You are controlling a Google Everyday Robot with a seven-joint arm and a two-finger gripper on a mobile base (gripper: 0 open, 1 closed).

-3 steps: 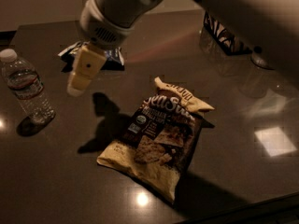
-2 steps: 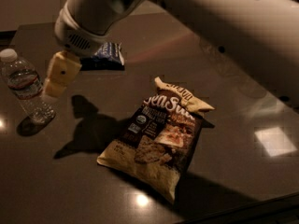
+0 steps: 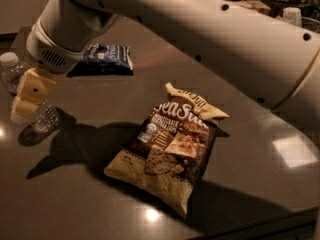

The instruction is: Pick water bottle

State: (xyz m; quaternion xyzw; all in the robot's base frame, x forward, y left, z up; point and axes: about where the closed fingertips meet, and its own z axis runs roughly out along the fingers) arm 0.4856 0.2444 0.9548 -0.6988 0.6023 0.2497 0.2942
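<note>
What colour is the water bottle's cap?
White cap, camera view; the gripper is in front of the water bottle, far left.

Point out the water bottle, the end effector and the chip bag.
water bottle (image 3: 44, 118): camera view, ribbed lower body.
end effector (image 3: 24, 108): camera view, cream tip, overlapping the bottle at far left.
chip bag (image 3: 167, 144): camera view, middle of its printed front.

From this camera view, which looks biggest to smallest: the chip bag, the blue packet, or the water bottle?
1. Chip bag, clearly largest.
2. Blue packet and water bottle: unsure, since the gripper at the left covers the bottle's middle.
</note>
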